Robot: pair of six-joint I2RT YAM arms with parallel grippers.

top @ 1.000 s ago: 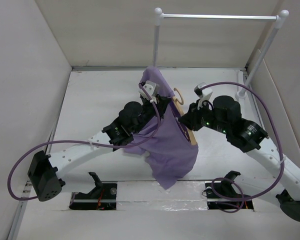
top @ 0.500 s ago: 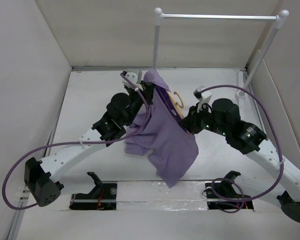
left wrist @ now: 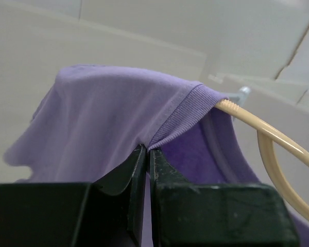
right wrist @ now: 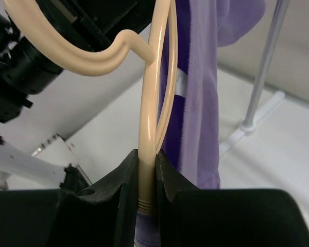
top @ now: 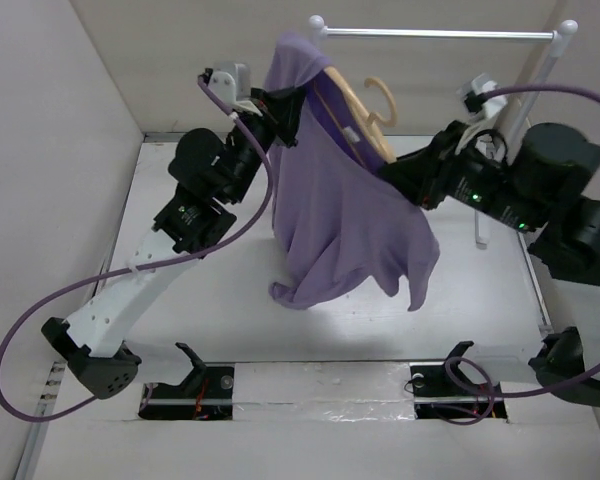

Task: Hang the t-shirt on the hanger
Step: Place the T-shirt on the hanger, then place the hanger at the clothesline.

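Observation:
A purple t-shirt (top: pixel 345 215) hangs high above the table, draped over a pale beige plastic hanger (top: pixel 365 110). My left gripper (top: pixel 288 100) is shut on the shirt's ribbed collar (left wrist: pixel 181 114) at the top left; the hanger's arm (left wrist: pixel 270 138) comes out of the collar in the left wrist view. My right gripper (top: pixel 405 172) is shut on the hanger's shoulder end (right wrist: pixel 148 154). The hanger's hook (right wrist: pixel 77 56) curls left in the right wrist view, and the shirt (right wrist: pixel 206 92) hangs beside it.
A white-and-metal clothes rack (top: pixel 435 33) stands at the back right, its bar just behind the hanger's hook. Its base foot (right wrist: pixel 247 125) shows in the right wrist view. White walls close in the table (top: pixel 180 260) on the left, back and right.
Both arms have risen, lifting the hanger and shirt higher. The shirt now hangs free at full length.

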